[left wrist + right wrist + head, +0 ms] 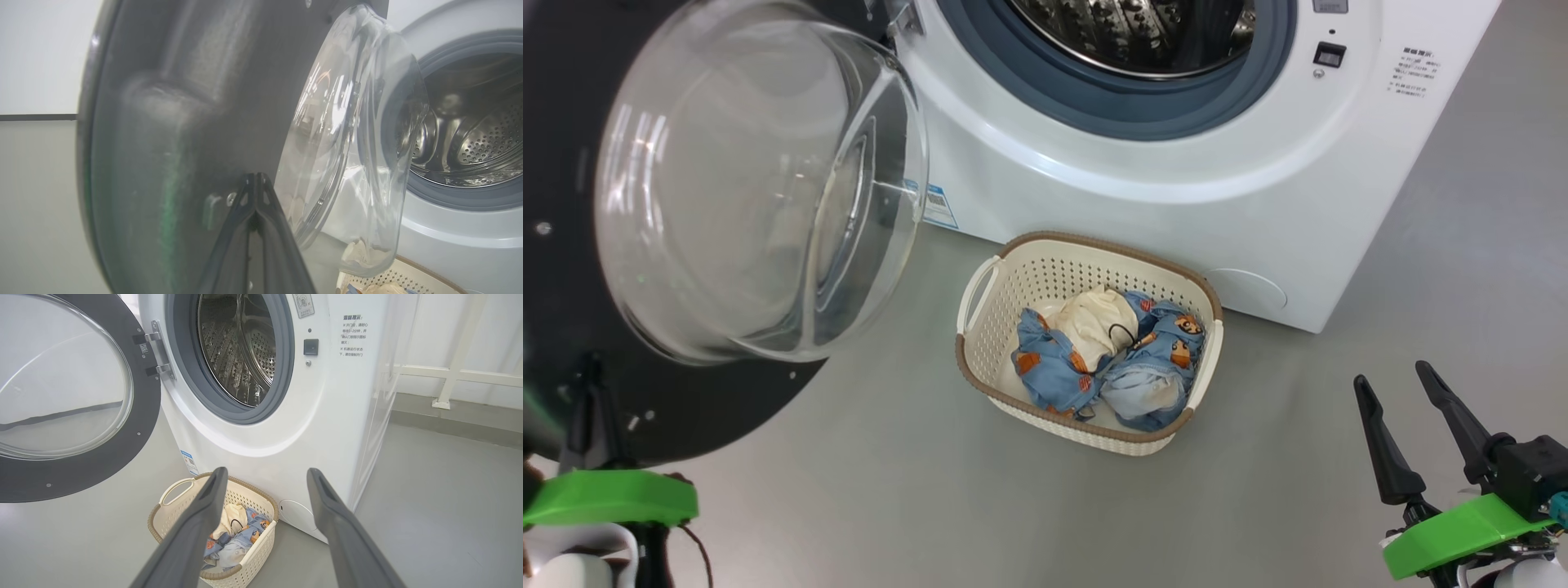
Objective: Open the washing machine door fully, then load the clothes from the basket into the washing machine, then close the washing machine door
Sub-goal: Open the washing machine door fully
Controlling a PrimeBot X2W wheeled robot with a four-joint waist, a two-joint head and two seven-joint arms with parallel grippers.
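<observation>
The washing machine door point(572, 122) stands swung open at the left, its glass bowl point(760, 180) bulging toward the basket. My left gripper point(592, 363) is shut, and its tips point(255, 176) rest against the door's black inner face point(184, 102). The white washing machine point(1176, 212) shows its steel drum point(1135, 33) and grey-blue ring point(1094, 106). On the floor in front sits the cream basket point(1086, 245), holding blue bear-print clothes point(1160, 359) and a cream piece point(1094, 322). My right gripper point(1392, 376) is open and empty, right of the basket; its fingers point(192, 531) frame the machine's lower front corner.
Grey floor point(890, 490) lies open between the door and the basket, and to the basket's right. A blue label point(938, 204) and a round cap point(1250, 290) mark the machine's lower front. In the right wrist view, a white rail point(449, 375) runs along the wall.
</observation>
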